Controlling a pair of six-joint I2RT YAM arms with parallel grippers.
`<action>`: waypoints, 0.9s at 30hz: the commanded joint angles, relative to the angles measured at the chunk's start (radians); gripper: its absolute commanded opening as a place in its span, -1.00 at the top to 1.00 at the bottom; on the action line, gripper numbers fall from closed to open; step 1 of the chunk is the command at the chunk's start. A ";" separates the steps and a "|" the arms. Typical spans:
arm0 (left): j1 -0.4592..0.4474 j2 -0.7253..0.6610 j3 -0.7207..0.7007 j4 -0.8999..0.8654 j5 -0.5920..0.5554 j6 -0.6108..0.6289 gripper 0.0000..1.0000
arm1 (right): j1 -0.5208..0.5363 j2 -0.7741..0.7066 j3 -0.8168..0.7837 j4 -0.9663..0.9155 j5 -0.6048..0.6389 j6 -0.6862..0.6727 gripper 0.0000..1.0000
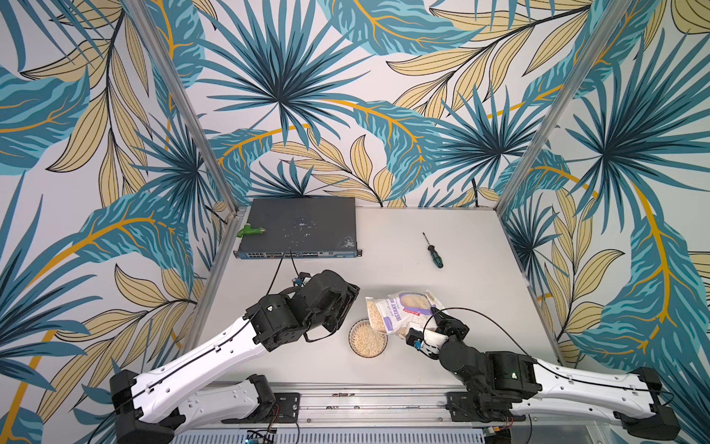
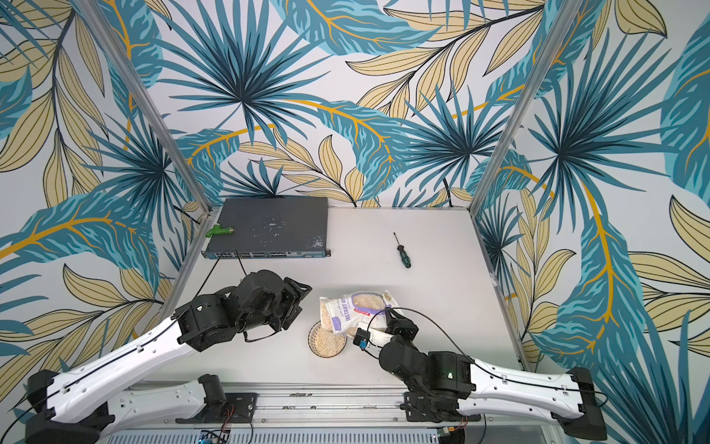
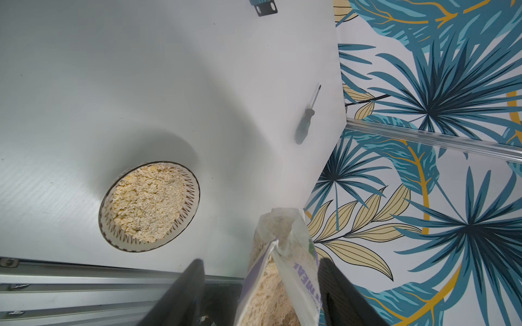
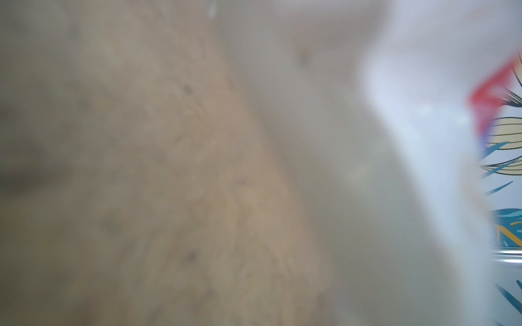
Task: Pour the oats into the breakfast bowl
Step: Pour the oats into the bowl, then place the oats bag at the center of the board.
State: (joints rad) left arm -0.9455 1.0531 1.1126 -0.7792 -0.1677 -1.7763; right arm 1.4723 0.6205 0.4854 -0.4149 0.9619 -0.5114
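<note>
The clear bag of oats (image 1: 399, 311) (image 2: 353, 309) hangs tilted just above the table, its lower corner over the breakfast bowl (image 1: 351, 340) (image 2: 310, 342). My right gripper (image 1: 430, 318) (image 2: 388, 317) is shut on the bag's right side. In the right wrist view the bag (image 4: 197, 169) fills the picture as a blur. My left gripper (image 1: 350, 303) (image 3: 260, 261) is part open and empty, to the left of the bag; both fingers stand clear of it. The bowl (image 3: 118, 234) holds a heap of oats (image 3: 147, 201).
A dark network switch (image 1: 299, 226) lies at the back left with a green fitting (image 1: 249, 230) on top. A green-handled screwdriver (image 1: 433, 250) lies at the back right. The arms' metal rail (image 1: 369, 399) runs along the front edge.
</note>
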 commanded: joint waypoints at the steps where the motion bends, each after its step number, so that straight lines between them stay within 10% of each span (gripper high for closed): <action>1: 0.012 -0.011 0.039 -0.028 0.001 0.032 -0.36 | -0.001 -0.028 0.029 0.181 0.053 0.067 1.00; 14: 0.028 -0.013 0.177 -0.146 -0.066 0.148 -0.50 | 0.000 -0.116 0.045 0.408 0.019 0.137 1.00; 27: 0.028 -0.043 0.131 -0.121 -0.045 0.142 -0.53 | -0.006 -0.245 -0.226 1.040 -0.050 0.248 1.00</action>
State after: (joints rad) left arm -0.9211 1.0199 1.2587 -0.8997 -0.2211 -1.6527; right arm 1.4715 0.4267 0.2874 0.2581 0.9188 -0.3599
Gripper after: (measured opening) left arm 0.765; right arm 0.498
